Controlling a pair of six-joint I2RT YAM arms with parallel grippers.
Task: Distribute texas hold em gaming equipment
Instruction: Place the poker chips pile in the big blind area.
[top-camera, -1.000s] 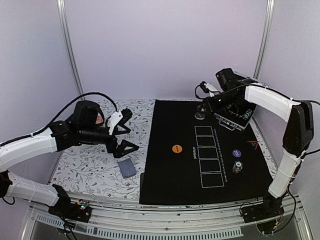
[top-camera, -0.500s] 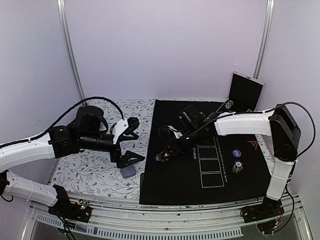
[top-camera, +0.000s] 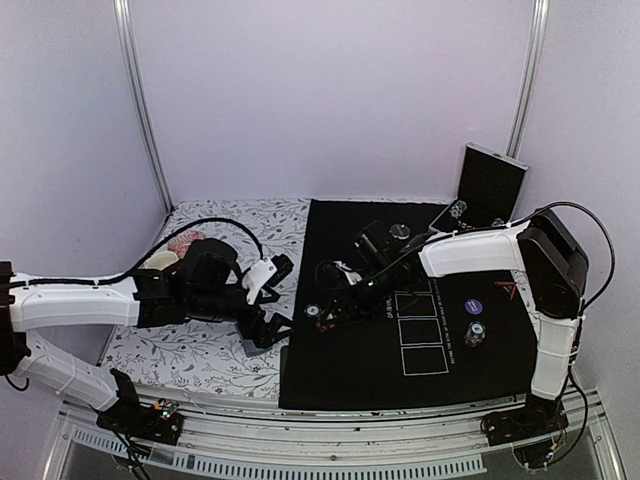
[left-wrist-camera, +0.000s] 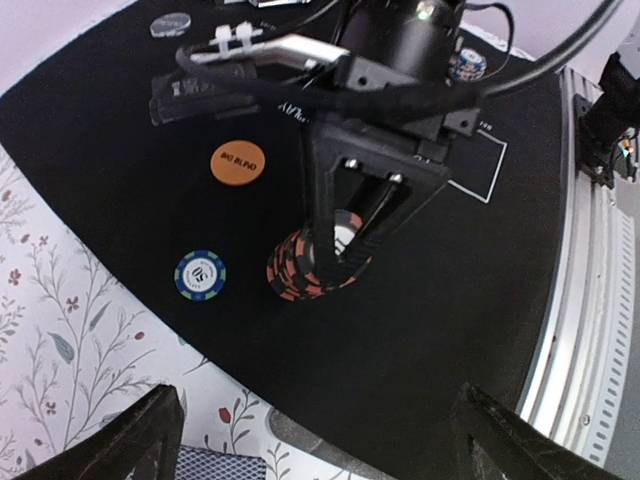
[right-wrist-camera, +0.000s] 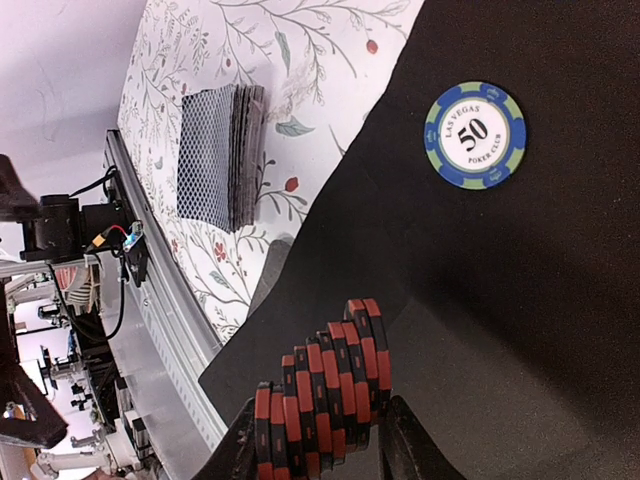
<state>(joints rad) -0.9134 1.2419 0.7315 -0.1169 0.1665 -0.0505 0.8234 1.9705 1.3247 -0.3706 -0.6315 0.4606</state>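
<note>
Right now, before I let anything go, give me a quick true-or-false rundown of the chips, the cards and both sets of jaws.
1. The right jaws are clamped on the red-and-black chip stack. True.
2. The blue 50 chip lies on the floral cloth. False: it lies flat on the black mat, beside the held stack.
3. The card deck sits on the floral cloth, off the mat. True.
4. The left jaws are shut on the card deck. False: they stand wide open and hold nothing.
5. The orange disc is stacked on the blue 50 chip. False: the two lie apart on the mat.
</note>
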